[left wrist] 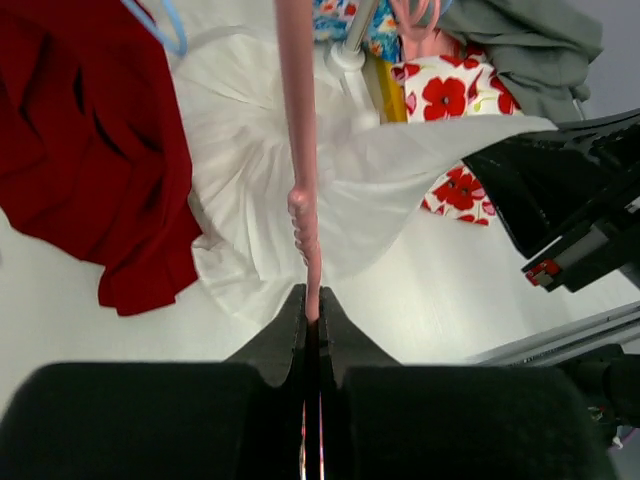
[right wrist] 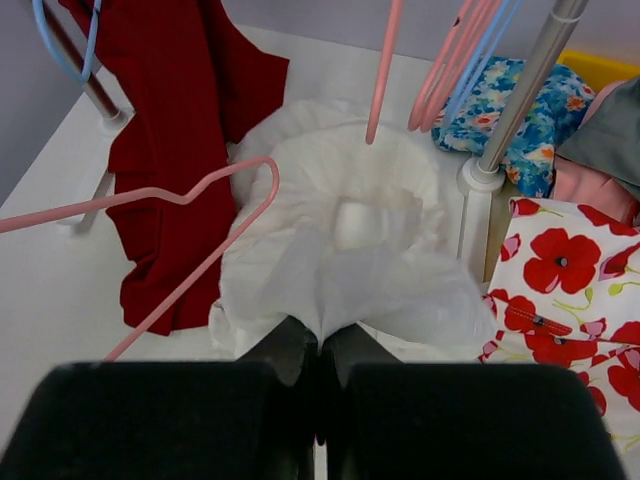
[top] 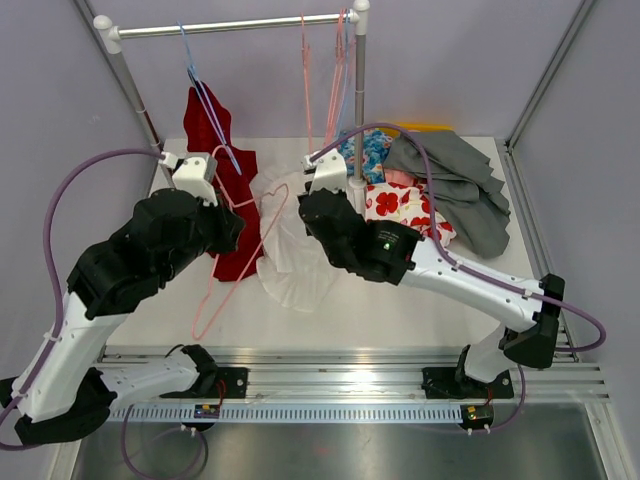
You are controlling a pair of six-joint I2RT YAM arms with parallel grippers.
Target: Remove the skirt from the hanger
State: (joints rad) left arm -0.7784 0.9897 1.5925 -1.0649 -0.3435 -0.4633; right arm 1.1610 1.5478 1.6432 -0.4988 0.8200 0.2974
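The white pleated skirt [top: 295, 255] lies mid-worktop [top: 400, 310], just before the right post [top: 357, 100] of the metal clothes rail [top: 230, 25] along the far edge. The pink plastic hanger [left wrist: 297, 100] crosses the skirt's left edge. Left of it, a red garment [top: 207, 125] trails from the rail onto the worktop. Piled at the far right corner are a grey garment [top: 455, 185], a red-flowered white cloth [top: 400, 205] and a blue floral cloth [top: 368, 150].

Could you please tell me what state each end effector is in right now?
Left end effector: closed, holding the pink hanger.
Right end effector: closed, pinching the white skirt.
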